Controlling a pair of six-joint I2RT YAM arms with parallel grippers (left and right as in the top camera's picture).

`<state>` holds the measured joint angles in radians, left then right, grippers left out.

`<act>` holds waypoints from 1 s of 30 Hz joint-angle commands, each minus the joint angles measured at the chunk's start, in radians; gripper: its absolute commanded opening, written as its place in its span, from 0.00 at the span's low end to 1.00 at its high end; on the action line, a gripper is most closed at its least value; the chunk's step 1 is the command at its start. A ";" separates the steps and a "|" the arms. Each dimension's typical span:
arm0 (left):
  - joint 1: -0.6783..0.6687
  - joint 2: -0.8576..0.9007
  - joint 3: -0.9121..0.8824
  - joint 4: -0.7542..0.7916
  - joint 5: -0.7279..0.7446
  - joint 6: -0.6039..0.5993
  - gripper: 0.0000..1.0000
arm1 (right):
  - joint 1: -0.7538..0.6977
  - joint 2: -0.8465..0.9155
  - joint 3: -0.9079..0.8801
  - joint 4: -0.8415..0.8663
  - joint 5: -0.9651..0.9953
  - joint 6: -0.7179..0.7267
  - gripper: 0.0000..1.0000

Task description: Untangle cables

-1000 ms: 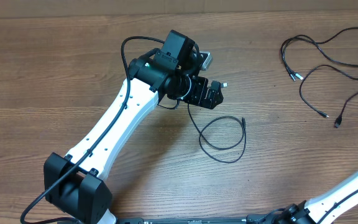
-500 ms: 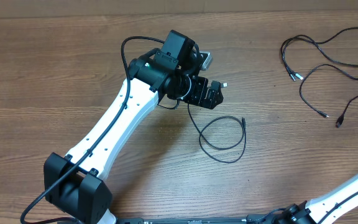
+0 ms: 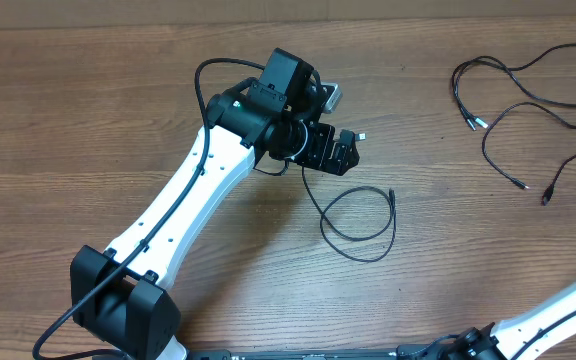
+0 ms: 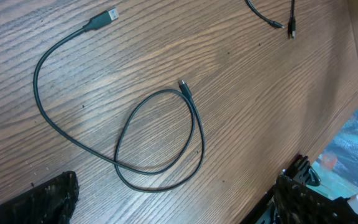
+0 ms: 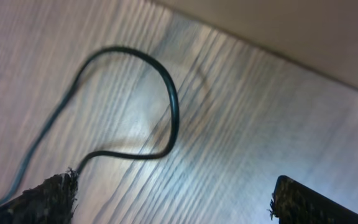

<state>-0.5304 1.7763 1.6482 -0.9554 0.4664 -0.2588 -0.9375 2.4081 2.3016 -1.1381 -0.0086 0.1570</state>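
Observation:
One thin black cable (image 3: 359,214) lies in a loop on the wooden table just right of my left gripper (image 3: 334,151). In the left wrist view the same cable (image 4: 160,140) runs from a silver-tipped plug (image 4: 107,15) round to a small plug (image 4: 183,86). My left gripper (image 4: 176,205) hangs open above it, holding nothing. More cables (image 3: 528,95) sprawl loosely at the far right. In the right wrist view my right gripper (image 5: 179,205) is open over the table. A black cable (image 5: 169,102) curves ahead of it and runs down to the left fingertip (image 5: 55,196).
The table's right edge (image 4: 353,93) shows in the left wrist view, with blue clutter beyond it. Two more plug ends (image 4: 291,28) lie near that edge. The right arm's white link (image 3: 568,300) enters at the overhead view's bottom right corner.
The right arm has drawn back toward the bottom right corner. The cable strand near the right edge has dropped slightly and lies loose. The left arm has not moved.

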 commanded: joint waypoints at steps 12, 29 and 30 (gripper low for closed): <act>0.001 -0.011 0.010 -0.002 -0.006 0.016 1.00 | 0.098 -0.312 0.009 -0.087 -0.302 -0.050 1.00; 0.001 -0.011 0.010 -0.001 -0.006 0.016 1.00 | 0.477 -0.306 0.009 -0.316 -0.403 -0.404 1.00; 0.001 -0.011 0.010 -0.002 -0.006 0.016 1.00 | 0.500 -0.305 0.009 -0.323 -0.404 -0.421 1.00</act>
<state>-0.5304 1.7763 1.6482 -0.9554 0.4664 -0.2588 -0.5030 2.1052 2.3032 -1.4490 -0.3943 -0.1604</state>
